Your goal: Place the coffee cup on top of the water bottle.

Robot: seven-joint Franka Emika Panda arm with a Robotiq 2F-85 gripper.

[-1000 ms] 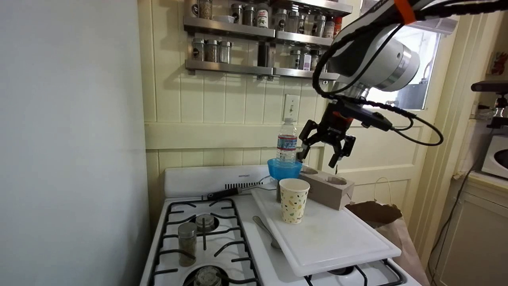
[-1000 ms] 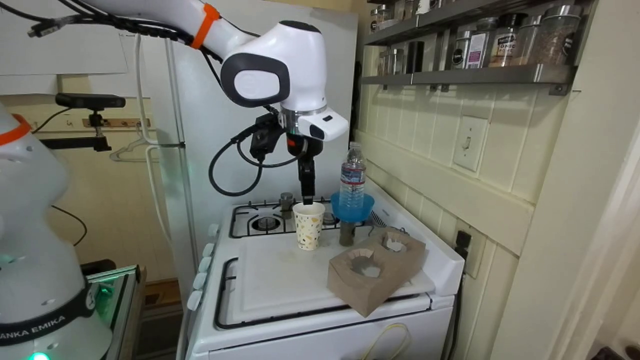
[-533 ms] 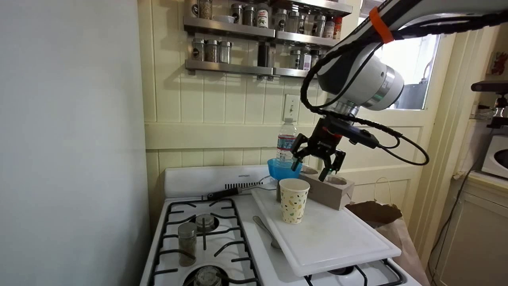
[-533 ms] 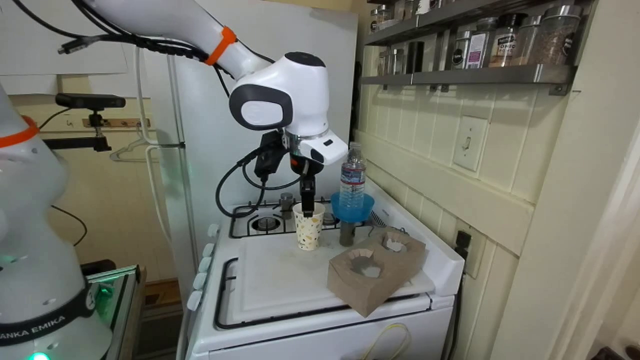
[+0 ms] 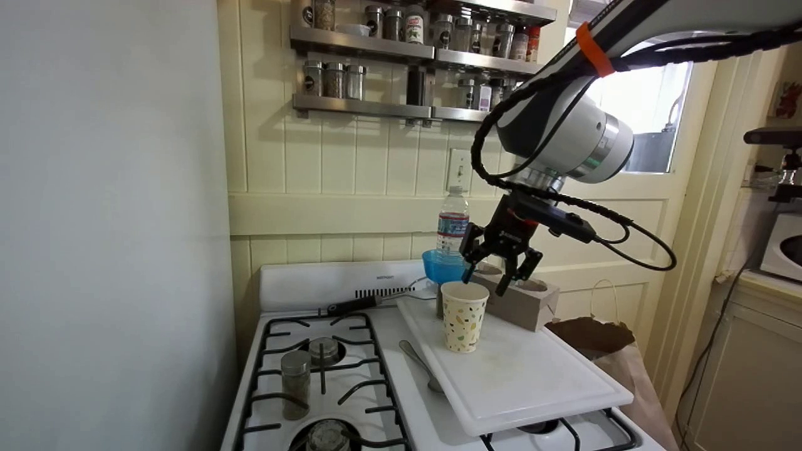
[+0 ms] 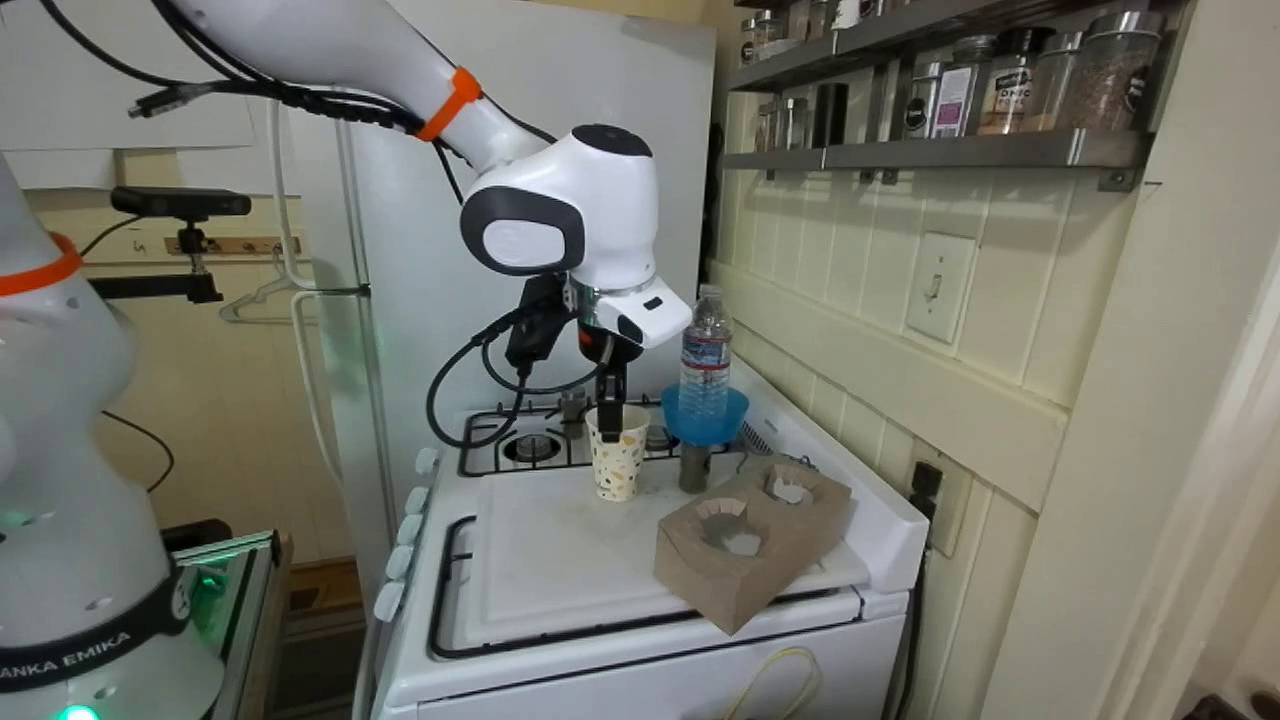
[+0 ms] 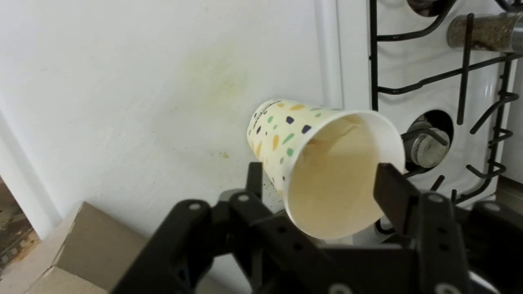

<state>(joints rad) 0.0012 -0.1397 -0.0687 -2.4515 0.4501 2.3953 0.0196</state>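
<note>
The coffee cup (image 5: pixel 463 322), cream-white with coloured specks, stands upright on the white cutting board (image 5: pixel 526 379). It also shows in an exterior view (image 6: pixel 618 468) and, mouth facing the camera, in the wrist view (image 7: pixel 318 151). The clear water bottle (image 5: pixel 452 228) stands upright behind it, its base in a blue bowl (image 6: pixel 708 428) raised on a jar (image 6: pixel 694 468); the wrist view does not show the bottle. My gripper (image 5: pixel 484 283) is open and empty beside the cup, at about rim height. In the wrist view (image 7: pixel 319 166) one finger lies left of the cup, the other overlaps its right rim.
A brown cardboard box with two holes (image 6: pixel 745 540) stands close to the cup and bottle. A spoon (image 5: pixel 421 366) lies beside the board. A spice jar (image 5: pixel 295 385) stands on the stove grates. A black-handled utensil (image 5: pixel 354 305) lies at the back. Jar shelves (image 5: pixel 363 105) hang above.
My gripper has come down and closer to the cup's rim. The gap between its fingers looks somewhat narrower. The cup and bottle have not moved.
</note>
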